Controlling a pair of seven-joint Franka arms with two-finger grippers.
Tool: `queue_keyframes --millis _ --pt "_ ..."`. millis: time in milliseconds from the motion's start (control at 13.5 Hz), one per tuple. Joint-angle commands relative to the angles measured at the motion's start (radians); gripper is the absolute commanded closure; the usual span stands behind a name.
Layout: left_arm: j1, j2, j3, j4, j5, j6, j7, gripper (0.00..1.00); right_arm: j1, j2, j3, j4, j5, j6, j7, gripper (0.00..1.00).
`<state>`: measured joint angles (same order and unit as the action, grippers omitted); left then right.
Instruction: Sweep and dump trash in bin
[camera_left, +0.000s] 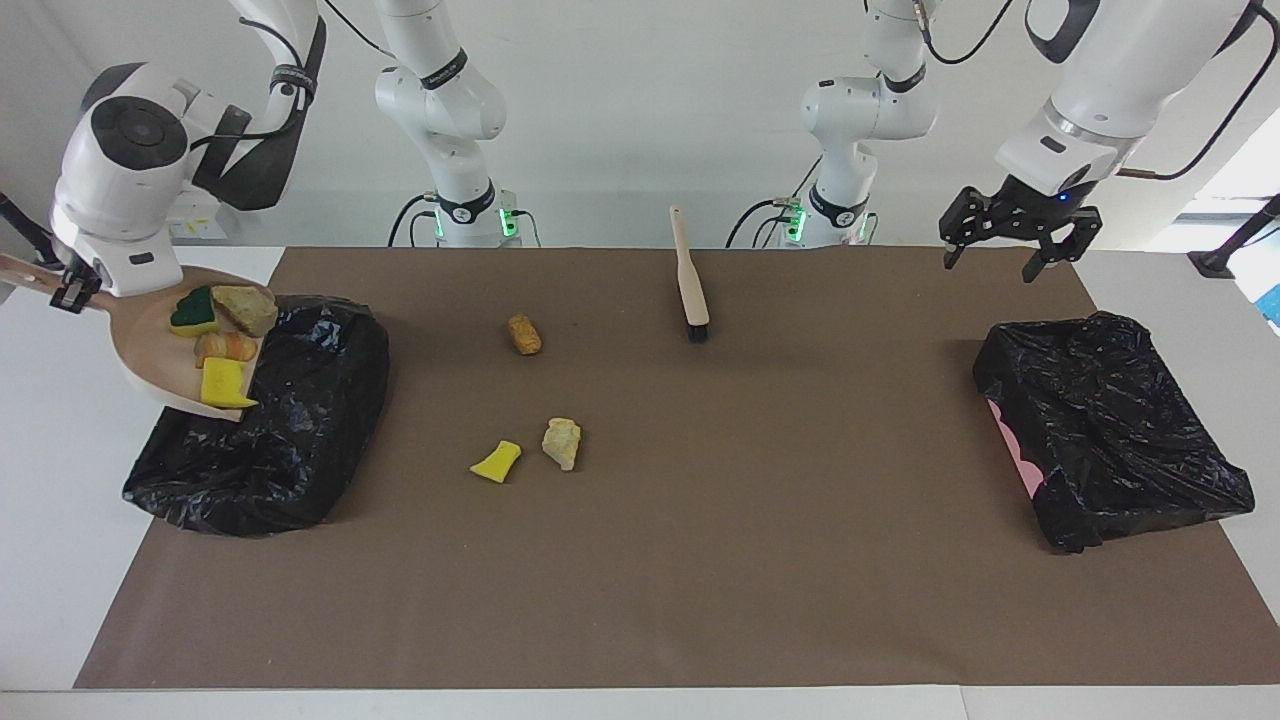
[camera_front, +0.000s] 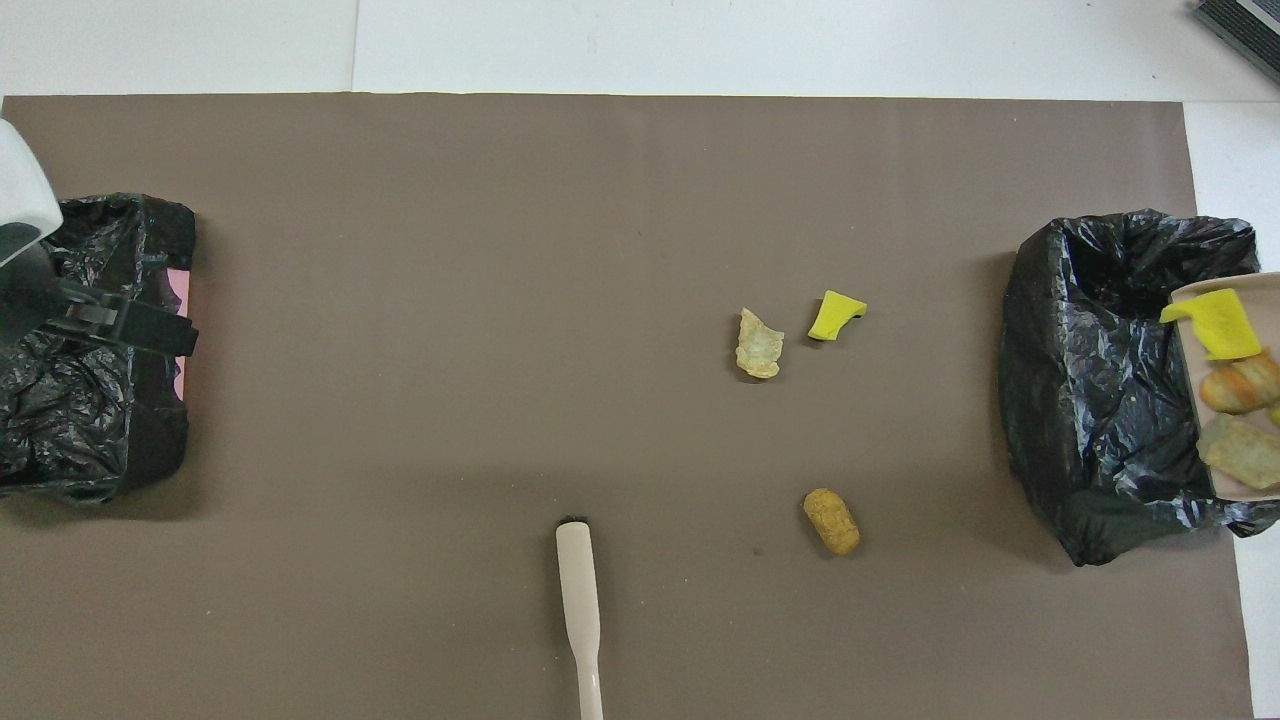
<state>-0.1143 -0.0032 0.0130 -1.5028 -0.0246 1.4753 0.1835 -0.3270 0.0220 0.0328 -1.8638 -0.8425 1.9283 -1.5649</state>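
**Open middle, crowded ends**

Your widest lane is the bare brown mat (camera_left: 760, 560), from its centre toward 6 o'clock in the facing view. At 12 the brush (camera_left: 690, 285) lies flat. Around 10 three scraps block low passes: brown chunk (camera_left: 524, 334), pale lump (camera_left: 562, 443), yellow piece (camera_left: 497, 462). Black-lined bins close off 9 (camera_left: 300, 440) and 3 (camera_left: 1110, 420); a loaded dustpan (camera_left: 160, 365) hangs over the 9 o'clock bin.
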Motion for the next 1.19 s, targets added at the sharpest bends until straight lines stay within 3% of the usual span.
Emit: queue_keyframes --millis 0,223,743,1114 --pt "-0.028 0.017 0.015 0.049 0.017 -0.066 0.013 0.0 -0.007 -0.059 0.009 -0.069 -0.098 0.028 0.052 1.0" --pt "-0.033 -0.032 0.009 0.038 0.015 -0.058 0.001 0.0 -0.009 -0.074 0.009 -0.049 -0.173 0.028 0.052 1.0" --pt "-0.022 -0.043 0.005 0.022 0.014 -0.064 -0.022 0.0 0.014 -0.091 0.013 -0.084 -0.089 0.031 0.055 1.0" --pt "-0.013 -0.034 0.001 0.032 0.008 -0.064 -0.024 0.0 -0.024 -0.115 0.007 -0.064 -0.289 0.1 0.057 1.0"
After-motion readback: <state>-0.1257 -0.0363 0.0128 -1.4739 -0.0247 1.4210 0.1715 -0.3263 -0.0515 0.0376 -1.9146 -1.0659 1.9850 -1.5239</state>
